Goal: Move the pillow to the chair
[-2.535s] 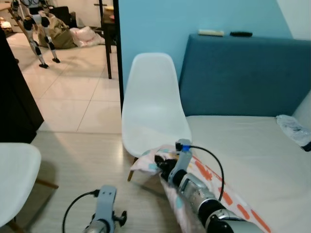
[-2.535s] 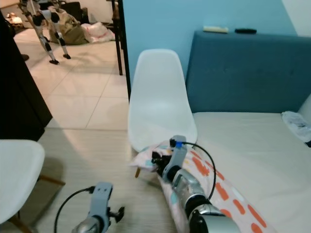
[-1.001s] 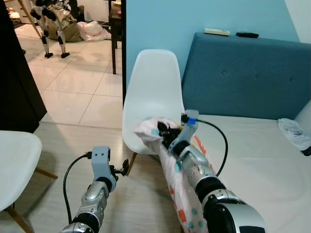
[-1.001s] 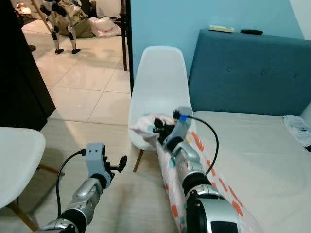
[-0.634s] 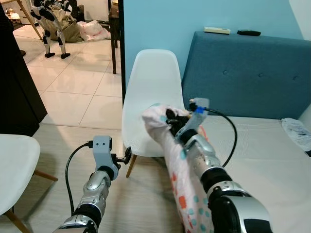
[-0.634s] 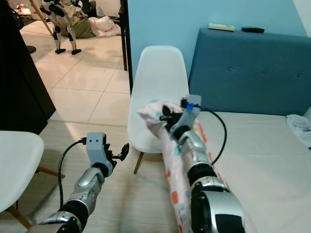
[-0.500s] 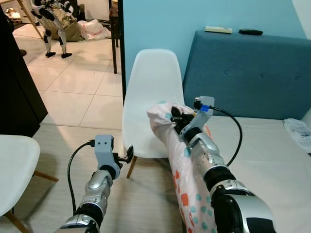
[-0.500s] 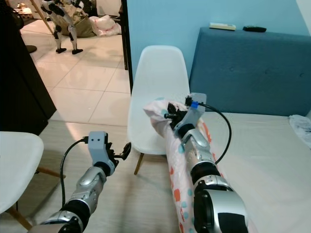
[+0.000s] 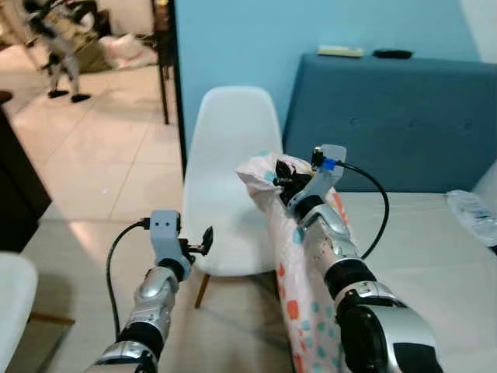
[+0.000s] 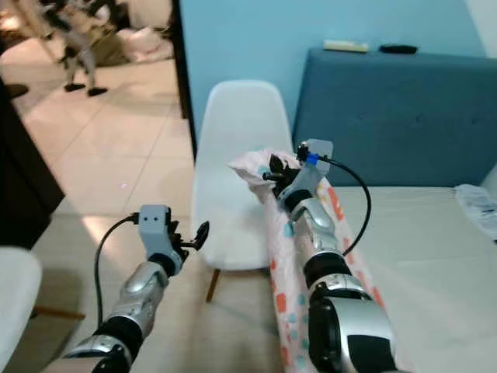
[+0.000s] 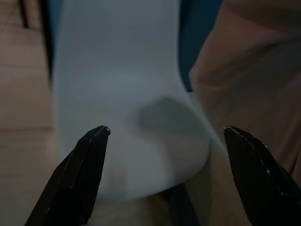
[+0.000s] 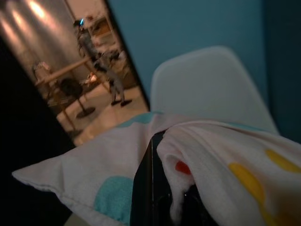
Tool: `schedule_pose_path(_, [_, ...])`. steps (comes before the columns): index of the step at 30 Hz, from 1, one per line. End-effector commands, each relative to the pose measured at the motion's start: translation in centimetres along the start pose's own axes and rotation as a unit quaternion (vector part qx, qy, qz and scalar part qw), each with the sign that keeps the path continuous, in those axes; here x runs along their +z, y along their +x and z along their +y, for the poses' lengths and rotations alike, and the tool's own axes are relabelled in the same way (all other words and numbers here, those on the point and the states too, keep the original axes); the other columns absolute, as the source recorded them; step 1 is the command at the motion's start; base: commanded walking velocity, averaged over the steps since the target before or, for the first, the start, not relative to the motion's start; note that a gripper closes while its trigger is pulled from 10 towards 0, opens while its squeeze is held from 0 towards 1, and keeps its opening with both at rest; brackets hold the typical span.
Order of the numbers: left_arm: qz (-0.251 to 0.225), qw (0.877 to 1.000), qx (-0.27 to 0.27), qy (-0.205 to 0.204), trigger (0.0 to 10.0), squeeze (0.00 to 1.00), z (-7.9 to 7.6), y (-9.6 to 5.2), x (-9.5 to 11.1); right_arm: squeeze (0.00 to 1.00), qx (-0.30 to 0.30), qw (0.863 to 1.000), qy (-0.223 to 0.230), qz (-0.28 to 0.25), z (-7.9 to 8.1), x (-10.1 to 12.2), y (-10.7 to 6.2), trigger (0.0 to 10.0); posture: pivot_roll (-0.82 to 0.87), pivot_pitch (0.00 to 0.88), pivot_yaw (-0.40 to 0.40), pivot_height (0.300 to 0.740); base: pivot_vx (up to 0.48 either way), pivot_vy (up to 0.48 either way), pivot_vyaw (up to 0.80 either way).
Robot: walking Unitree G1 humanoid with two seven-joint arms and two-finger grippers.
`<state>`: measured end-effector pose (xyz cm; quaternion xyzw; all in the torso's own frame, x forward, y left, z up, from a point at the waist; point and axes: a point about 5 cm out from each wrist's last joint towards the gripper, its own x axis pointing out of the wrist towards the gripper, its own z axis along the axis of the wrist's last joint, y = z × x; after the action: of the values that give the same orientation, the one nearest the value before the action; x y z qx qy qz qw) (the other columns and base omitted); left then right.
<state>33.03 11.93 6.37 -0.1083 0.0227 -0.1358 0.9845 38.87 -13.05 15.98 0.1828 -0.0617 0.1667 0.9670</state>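
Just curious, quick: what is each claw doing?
Left gripper: open, holding nothing, near the white chair.
Right gripper: shut on the pillow.

Cloth pillow [image 9: 281, 233], smooth plastic chair [image 9: 225, 186]

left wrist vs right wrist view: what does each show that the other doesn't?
Left wrist view: the left hand open before the white chair's seat with nothing in it, wood floor beside. Right wrist view: the right hand's finger pinching the spotted pillow, the chair's backrest, a tiled room with a robot behind. Shared: white chair, pillow fabric, blue wall.
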Motion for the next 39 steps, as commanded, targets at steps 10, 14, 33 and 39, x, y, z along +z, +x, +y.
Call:
schedule_pose_path(10, [-0.005, 1.0, -0.013, -0.006, 10.0, 0.0, -0.7, 0.1, 0.0, 0.0, -0.006, 0.999, -0.005, -0.034, -0.3, 1.9, 0.5, 10.0, 0.1, 0.0, -0.073, 0.74, 0.48, 0.0, -0.23])
schedule_pose_path(14, [-0.005, 1.0, -0.015, -0.006, 10.0, 0.0, -0.8, 0.1, -0.1, 0.0, -0.009, 0.999, -0.013, -0.04, -0.3, 2.1, 0.5, 10.0, 0.1, 0.0, -0.073, 0.74, 0.48, 0.0, -0.25])
schedule_pose_path(33, [0.014, 1.0, 0.013, 0.004, 10.0, 0.0, -0.1, -0.5, -0.7, 0.0, -0.091, 0.983, -0.147, -0.062, -2.8, 4.8, 0.0, 10.0, 0.11, 0.0, -0.07, 0.74, 0.375, 0.0, 0.0])
schedule_pose_path(39, [0.023, 0.999, 0.017, 0.02, 10.0, 0.0, 0.3, -1.2, -1.4, 0.0, 0.014, 0.986, -0.163, -0.018, -0.2, 3.3, 1.1, 10.0, 0.13, 0.0, -0.065, 0.74, 0.0, 0.0, 0.0])
